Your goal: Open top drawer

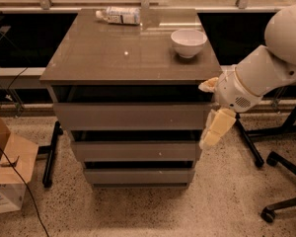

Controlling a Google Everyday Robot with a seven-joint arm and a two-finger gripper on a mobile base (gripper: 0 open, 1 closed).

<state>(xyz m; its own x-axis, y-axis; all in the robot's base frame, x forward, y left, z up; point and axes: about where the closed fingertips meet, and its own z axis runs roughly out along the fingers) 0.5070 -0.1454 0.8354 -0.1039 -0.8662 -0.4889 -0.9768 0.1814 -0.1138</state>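
With the top drawer (pixel 130 116) seen shut at the view's centre and the gripper (pixel 203 115) held spread open at its 3 o'clock end, the panel's upper edge should be hooked squarely and drawn straight toward 6 o'clock.

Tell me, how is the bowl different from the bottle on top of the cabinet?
The bowl is plain white and stands upright; the bottle has a label and lies on its side. The bowl is round and open on top; the bottle is long. The bowl sits near the right edge, the bottle at the back. Both rest on the cabinet top. The gripper is beside the right end of the top drawer.
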